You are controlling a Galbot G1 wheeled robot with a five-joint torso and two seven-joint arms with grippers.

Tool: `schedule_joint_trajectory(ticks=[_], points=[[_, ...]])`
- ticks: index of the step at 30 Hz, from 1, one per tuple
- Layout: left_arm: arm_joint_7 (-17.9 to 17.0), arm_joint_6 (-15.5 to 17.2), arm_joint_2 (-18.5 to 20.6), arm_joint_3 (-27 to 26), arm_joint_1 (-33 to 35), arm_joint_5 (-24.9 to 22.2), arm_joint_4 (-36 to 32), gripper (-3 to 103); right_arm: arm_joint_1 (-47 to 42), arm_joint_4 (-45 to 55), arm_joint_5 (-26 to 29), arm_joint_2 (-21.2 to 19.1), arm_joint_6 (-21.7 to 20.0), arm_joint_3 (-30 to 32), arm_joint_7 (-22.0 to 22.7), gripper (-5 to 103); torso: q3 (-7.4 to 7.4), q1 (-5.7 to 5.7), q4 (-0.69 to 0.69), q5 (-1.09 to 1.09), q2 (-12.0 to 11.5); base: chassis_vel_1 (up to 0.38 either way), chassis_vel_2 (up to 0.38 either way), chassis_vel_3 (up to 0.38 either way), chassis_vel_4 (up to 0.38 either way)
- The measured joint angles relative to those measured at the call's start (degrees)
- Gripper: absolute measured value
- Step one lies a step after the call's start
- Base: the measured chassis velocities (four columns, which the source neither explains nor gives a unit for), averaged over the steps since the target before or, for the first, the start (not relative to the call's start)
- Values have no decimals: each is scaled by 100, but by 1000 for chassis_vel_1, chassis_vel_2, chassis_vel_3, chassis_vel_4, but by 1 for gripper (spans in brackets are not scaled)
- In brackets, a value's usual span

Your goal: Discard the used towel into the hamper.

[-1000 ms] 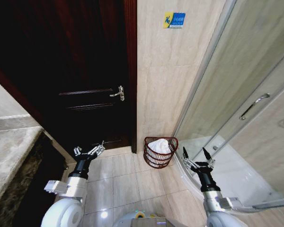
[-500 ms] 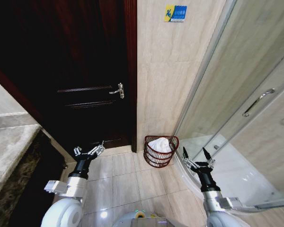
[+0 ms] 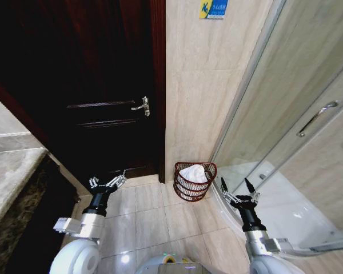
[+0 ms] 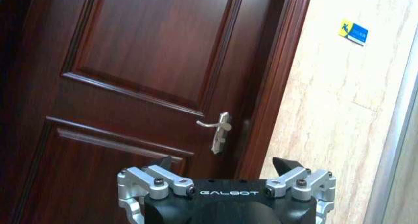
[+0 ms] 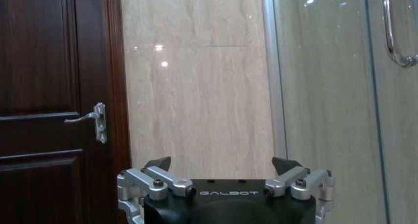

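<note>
The towel point(image 3: 192, 173) is lying bundled inside the hamper point(image 3: 194, 188), its white folds rising just above the rim. The hamper is standing on the floor tiles point(image 3: 151, 220) at about 12 o'clock from the robot, tucked into the corner where the beige wall point(image 3: 197, 103) is meeting the glass shower enclosure point(image 3: 286, 114). Judged from this lie, the discard is appearing complete.

Handling judgement: the towel is looking soft, light and limp, so it would be sagging under any hold; a pinch on the raised top fold would be the sensible purchase. The hamper is looking light and open-woven, likely to tip or slide if nudged; its thicker rim would be the firm place to grip.

The left end effector point(image 3: 107, 182) is hanging at about 10 o'clock, well apart from the hamper, with its fingers spread wide and holding nothing. The right end effector point(image 3: 238, 191) is hanging at about 2 o'clock, near the hamper but not touching it, likewise wide and empty.

Edges and clearance: the shower's raised curb point(image 3: 217, 208) is running close under the right arm, leaving little room on that side. The dark door point(image 3: 97, 103) with its lever handle point(image 3: 142, 107) is closing off 11 o'clock, and a stone counter point(image 3: 8, 182) is bounding 9 o'clock. Open floor is remaining between the arms at 12 o'clock.
</note>
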Motion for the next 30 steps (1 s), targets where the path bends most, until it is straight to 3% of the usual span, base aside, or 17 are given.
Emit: schedule_joint_trajectory(ticks=[30], points=[[0,0,0,0,0,0,0,100,0,0,0,0,0,0,0,100,-493,-418,0,0,-909,0,0,0,0]])
